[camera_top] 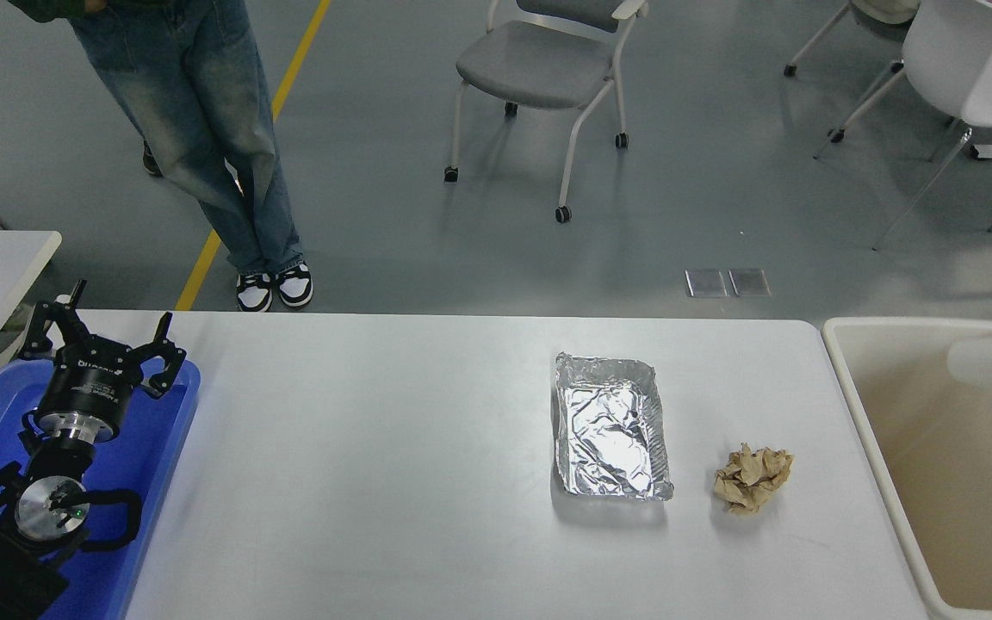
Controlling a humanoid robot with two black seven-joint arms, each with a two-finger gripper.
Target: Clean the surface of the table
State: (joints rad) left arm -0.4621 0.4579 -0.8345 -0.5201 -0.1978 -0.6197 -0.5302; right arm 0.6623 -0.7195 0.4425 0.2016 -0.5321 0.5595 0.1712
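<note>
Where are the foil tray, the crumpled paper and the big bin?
foil tray [610,429]: head view, its shiny floor.
crumpled paper [753,478]: head view, middle of the wad.
big bin [871,413]: head view, its left rim.

You're in a lab or office hall: grey floor [393,224] with a yellow line [242,164], wheeled chairs [548,69].
</note>
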